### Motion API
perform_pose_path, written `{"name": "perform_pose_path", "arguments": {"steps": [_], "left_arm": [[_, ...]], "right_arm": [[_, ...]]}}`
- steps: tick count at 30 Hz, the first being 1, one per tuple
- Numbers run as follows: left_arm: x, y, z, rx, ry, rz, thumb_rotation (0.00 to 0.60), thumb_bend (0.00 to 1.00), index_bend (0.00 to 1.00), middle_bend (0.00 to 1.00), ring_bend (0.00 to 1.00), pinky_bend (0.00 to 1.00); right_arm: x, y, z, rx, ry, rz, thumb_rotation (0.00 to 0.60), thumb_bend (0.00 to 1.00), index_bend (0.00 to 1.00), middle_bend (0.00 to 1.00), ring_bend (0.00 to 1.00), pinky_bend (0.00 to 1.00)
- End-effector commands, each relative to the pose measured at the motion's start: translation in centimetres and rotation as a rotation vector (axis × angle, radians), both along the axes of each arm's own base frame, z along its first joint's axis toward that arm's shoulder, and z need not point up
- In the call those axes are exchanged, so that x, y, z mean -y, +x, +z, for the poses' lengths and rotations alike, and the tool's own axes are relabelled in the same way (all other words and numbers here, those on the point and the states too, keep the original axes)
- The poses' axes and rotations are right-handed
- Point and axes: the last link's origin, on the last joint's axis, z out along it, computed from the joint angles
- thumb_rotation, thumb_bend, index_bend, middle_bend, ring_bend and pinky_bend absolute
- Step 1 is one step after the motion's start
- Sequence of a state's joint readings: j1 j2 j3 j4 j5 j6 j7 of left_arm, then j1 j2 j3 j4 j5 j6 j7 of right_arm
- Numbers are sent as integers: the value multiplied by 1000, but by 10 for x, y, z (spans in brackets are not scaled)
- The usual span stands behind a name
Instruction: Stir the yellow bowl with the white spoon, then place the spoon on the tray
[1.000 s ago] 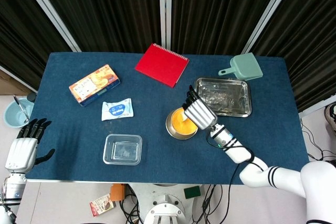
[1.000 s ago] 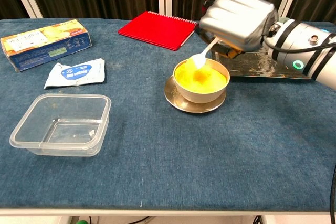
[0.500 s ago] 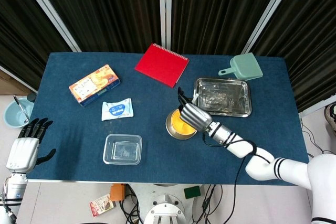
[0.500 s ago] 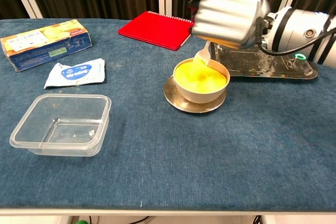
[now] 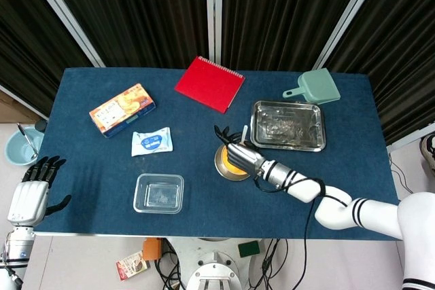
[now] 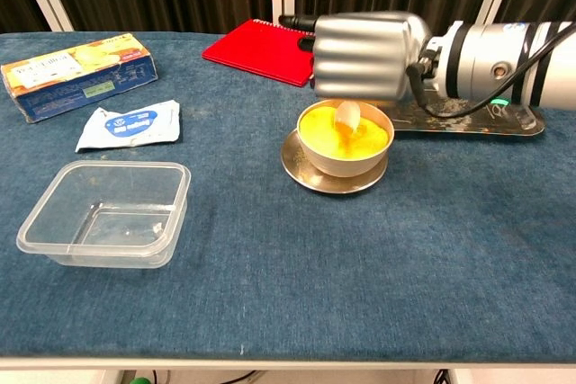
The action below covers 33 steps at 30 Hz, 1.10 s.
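The robot's right hand [image 6: 364, 53] hovers directly over the yellow bowl [image 6: 346, 138], fingers curled around the white spoon [image 6: 347, 116], whose rounded end dips into the yellow contents at the bowl's middle. In the head view the same right hand [image 5: 239, 155] covers most of the bowl [image 5: 228, 161], and the spoon's handle [image 5: 245, 131] appears to stick up past the fingers toward the back of the table, though the grip itself is hidden under the palm. The bowl sits on a round metal saucer [image 6: 310, 169] on the blue table [image 6: 288, 258]. Just beside it, on the robot's right, lies the metal tray [image 5: 287, 125], holding none of the task's items. The left hand [image 5: 32, 190] hangs off the table's near left corner, fingers spread and holding nothing. Elsewhere on the table: a red notebook [image 5: 209, 83], a green scoop [image 5: 314, 87] behind the tray, a biscuit box [image 5: 122, 109], a white snack packet [image 5: 151, 141] and a clear plastic container [image 5: 159, 193].
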<state>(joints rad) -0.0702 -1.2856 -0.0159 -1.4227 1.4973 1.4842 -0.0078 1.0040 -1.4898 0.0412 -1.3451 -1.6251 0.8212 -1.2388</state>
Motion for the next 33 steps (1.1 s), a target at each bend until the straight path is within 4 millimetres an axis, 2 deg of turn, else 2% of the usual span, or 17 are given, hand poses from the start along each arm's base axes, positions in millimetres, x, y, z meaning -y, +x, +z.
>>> {"name": "perform_pose_path", "arguments": {"steps": [1,10,16,33], "left_arm": [[0,0,-1,2,-1,-3,600,188,158,120,58,150],[0,-3,-2,5,-3,2,600,188,158,119,59,149],[0,-3,-1,2,-1,0,600,188,158,120,59,148],[-4,11,3,-17,0,-30,600,188,158,119,59,148]], "right_arm": [[-5,-2,-10,4,23,-2,600,550,759,517,285,86],[-13,-4,-21,189,60,-117,600,575,770,534,315,83],[-8,-8,-9,363,57,-208,600,579,780,543,327,82],[-9,-34,14,653,84,-367,600,579,780,543,328,78]]}}
